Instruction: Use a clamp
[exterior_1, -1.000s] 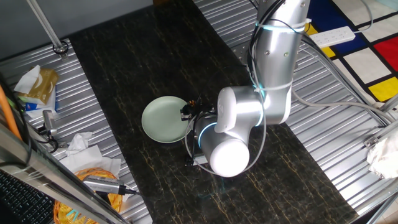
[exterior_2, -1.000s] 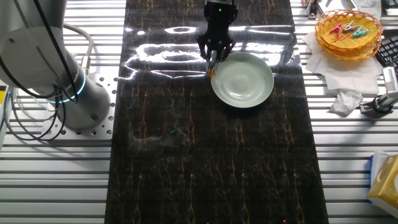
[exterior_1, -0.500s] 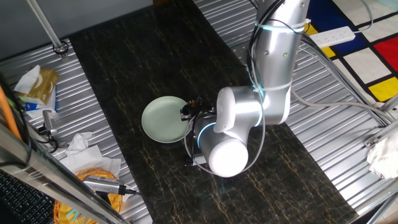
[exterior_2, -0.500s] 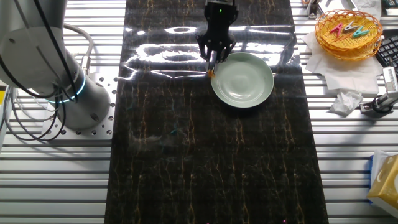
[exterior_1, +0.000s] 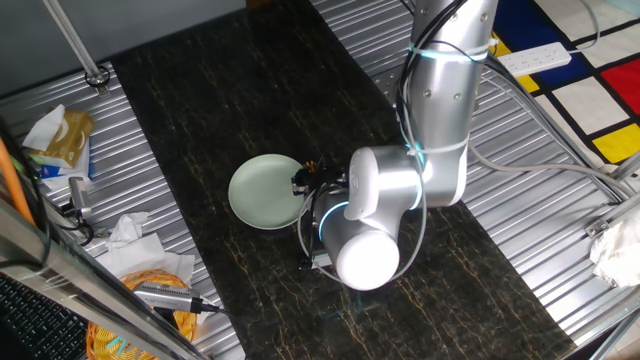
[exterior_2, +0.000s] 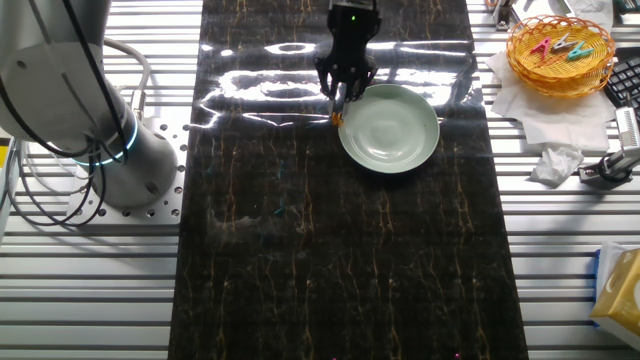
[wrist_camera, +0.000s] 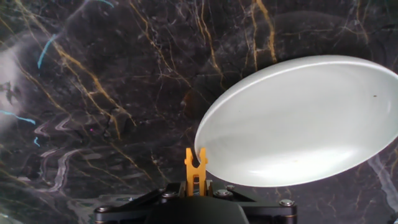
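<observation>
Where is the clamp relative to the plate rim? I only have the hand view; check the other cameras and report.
Observer: In the other fixed view, the clamp hangs just outside the plate's rim, on the side toward the arm's base.
Operator: Tell me what lies beyond the plate.
Observer: A wicker basket holding colored clips sits off the dark mat, on the metal table.
Operator: Confirm the grip.
Observer: The gripper points down at a slant, shut on the clamp, whose orange tip shows below the fingers.
</observation>
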